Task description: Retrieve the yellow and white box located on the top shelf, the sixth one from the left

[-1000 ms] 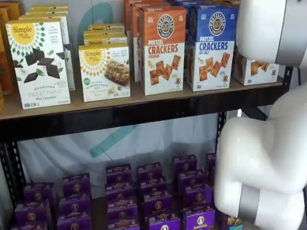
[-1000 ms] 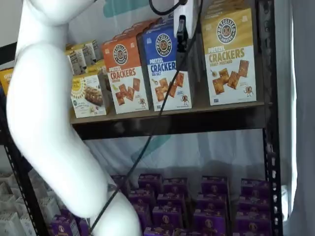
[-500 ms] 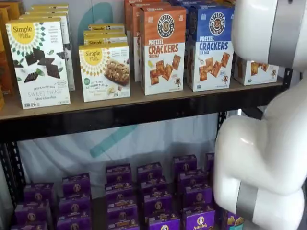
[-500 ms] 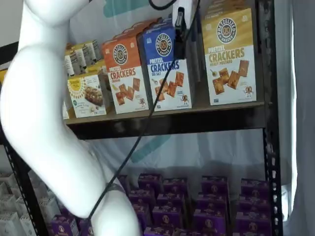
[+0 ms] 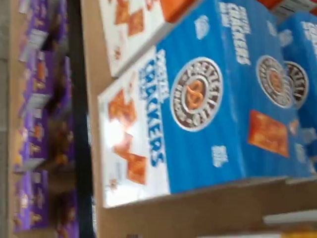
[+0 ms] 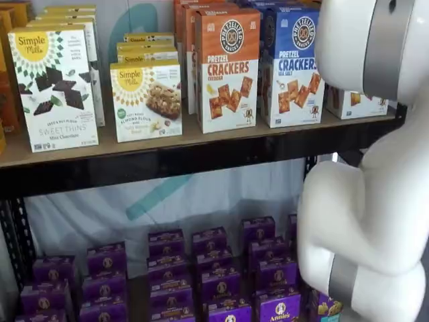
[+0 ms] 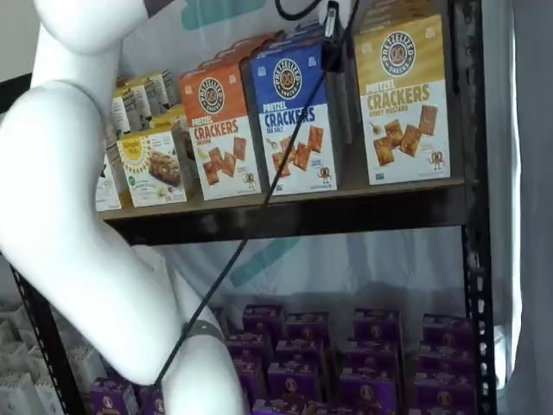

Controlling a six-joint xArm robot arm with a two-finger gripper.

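Note:
The yellow and white box (image 7: 403,99) stands upright at the right end of the top shelf (image 7: 346,197), next to a blue pretzel crackers box (image 7: 292,117). In a shelf view only its white lower part (image 6: 356,100) shows behind my white arm (image 6: 365,221). My gripper (image 7: 331,19) shows only as a dark finger tip at the view's top edge, in front of the gap between the blue box and the yellow one; no gap or grip can be made out. The wrist view looks close at the blue box (image 5: 208,104) on the wooden board (image 5: 198,210).
An orange-topped cracker box (image 6: 226,70) and white Simple Mills boxes (image 6: 55,87) fill the shelf to the left. Purple boxes (image 6: 214,268) stand on the shelf below. A black cable (image 7: 259,207) hangs from the gripper. A black upright (image 7: 473,173) bounds the right side.
The gripper has risen, so that only its tip stays at the view's top edge. The arm's elbow has swung left in one shelf view and upward in the other. The boxes have not moved.

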